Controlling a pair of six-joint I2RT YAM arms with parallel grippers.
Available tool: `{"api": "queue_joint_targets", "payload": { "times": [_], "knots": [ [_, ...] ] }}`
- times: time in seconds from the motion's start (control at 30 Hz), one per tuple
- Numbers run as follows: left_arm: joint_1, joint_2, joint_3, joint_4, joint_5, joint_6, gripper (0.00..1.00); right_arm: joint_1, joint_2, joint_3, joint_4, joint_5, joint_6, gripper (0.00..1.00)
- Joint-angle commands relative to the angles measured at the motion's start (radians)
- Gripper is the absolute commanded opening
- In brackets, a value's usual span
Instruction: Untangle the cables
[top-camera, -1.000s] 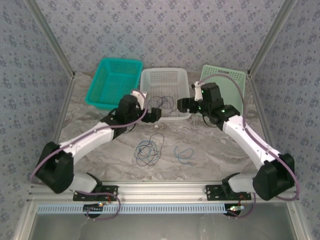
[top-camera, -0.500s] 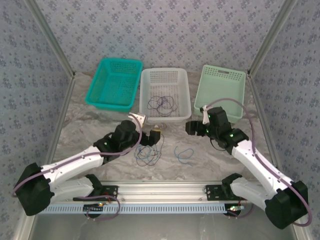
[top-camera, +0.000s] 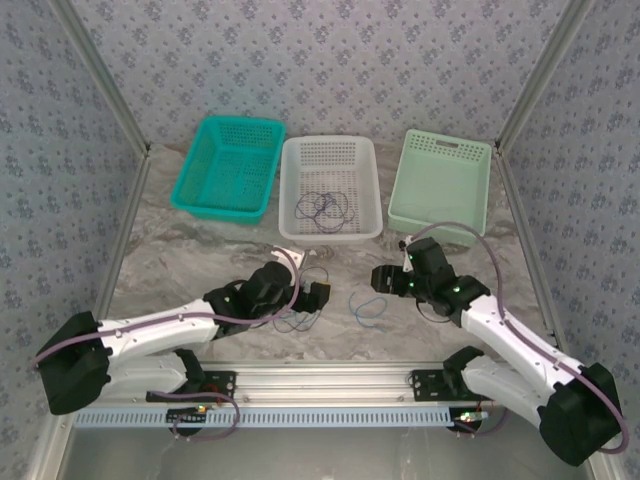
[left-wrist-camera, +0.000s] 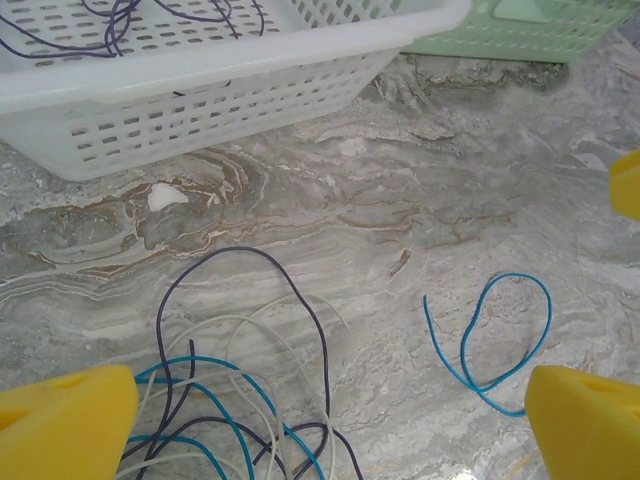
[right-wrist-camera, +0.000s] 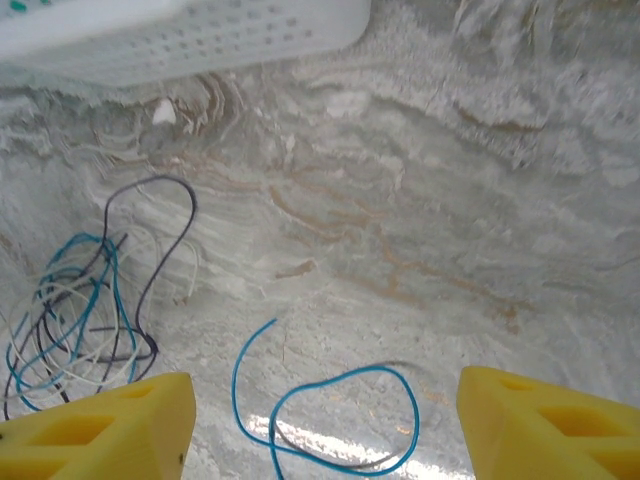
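A tangle of thin cables (top-camera: 293, 318), teal, dark purple and white, lies on the marble table in front of the white basket. My left gripper (top-camera: 315, 295) hangs open just above it, and in the left wrist view the tangle (left-wrist-camera: 254, 389) spreads between the yellow fingers (left-wrist-camera: 70, 425), nearer the left one. A single blue cable (top-camera: 366, 310) lies in a loose loop to the right. My right gripper (top-camera: 385, 280) is open over it, and the loop (right-wrist-camera: 356, 373) rests on the table between its yellow fingers (right-wrist-camera: 545, 425). More dark cables (top-camera: 325, 207) lie inside the white basket.
Three baskets stand in a row at the back: teal (top-camera: 228, 165), white (top-camera: 330, 185) and pale green (top-camera: 443, 185). The white basket's wall (left-wrist-camera: 200, 100) is close ahead of both grippers. The two grippers are close together near the table's middle.
Both arms have drawn back from the white basket and come down low over the near table. The left gripper now sits over the tangle, the right over the blue loop.
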Motion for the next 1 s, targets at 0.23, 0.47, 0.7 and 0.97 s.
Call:
{"api": "queue_joint_targets", "payload": {
  "times": [0.23, 0.47, 0.7, 0.97],
  "knots": [
    [-0.014, 0.022, 0.028, -0.006, -0.034, -0.022, 1.0, 0.039, 0.133, -0.023, -0.092, 0.039, 0.063, 0.6],
    [-0.014, 0.015, 0.024, -0.018, -0.043, -0.024, 1.0, 0.067, 0.186, -0.036, -0.075, 0.04, 0.093, 0.52],
    [-0.014, -0.023, 0.005, -0.03, -0.067, -0.033, 0.99, 0.088, 0.299, -0.036, -0.029, 0.05, 0.092, 0.41],
    [-0.014, -0.082, -0.023, -0.05, -0.098, -0.042, 0.99, 0.106, 0.276, -0.034, -0.01, 0.105, 0.089, 0.11]
  ]
}}
